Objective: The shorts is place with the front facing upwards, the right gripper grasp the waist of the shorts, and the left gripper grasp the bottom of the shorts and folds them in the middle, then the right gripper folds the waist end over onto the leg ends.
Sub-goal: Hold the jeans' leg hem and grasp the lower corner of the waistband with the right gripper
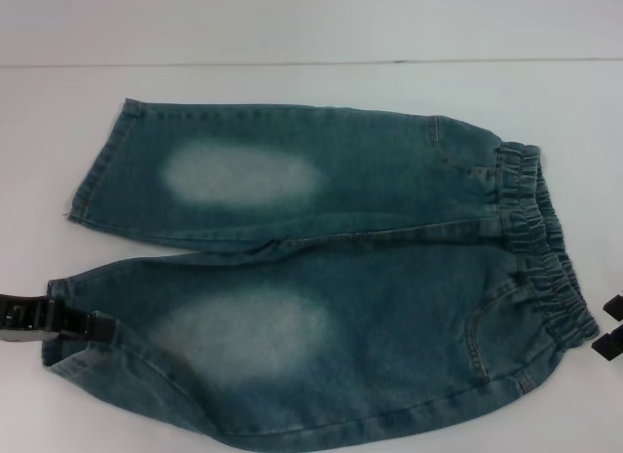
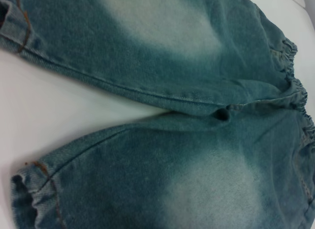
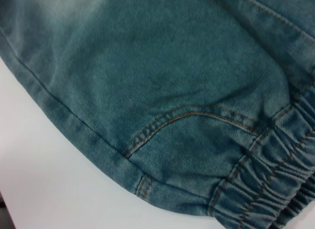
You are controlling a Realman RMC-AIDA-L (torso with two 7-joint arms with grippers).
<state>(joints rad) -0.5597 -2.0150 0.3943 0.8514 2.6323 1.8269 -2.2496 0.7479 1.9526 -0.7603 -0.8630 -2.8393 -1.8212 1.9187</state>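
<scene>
The blue-green denim shorts [image 1: 321, 278] lie flat and front up on the white table [image 1: 292, 93], with a pale oval patch on each leg. The gathered waist [image 1: 545, 248] is at the right and the two leg hems are at the left, the far hem [image 1: 97, 175] and the near hem [image 1: 58, 351]. My left gripper [image 1: 97, 326] reaches in from the left edge and overlaps the near hem. My right gripper [image 1: 609, 324] stands open just right of the near end of the waist, apart from it. The right wrist view shows the waistband [image 3: 275, 179] close up, beside a curved pocket seam [image 3: 187, 118].
Bare white table shows in the gap between the two legs [image 2: 64, 115], and also behind the shorts. The table's back edge [image 1: 311, 61] runs across the top of the head view.
</scene>
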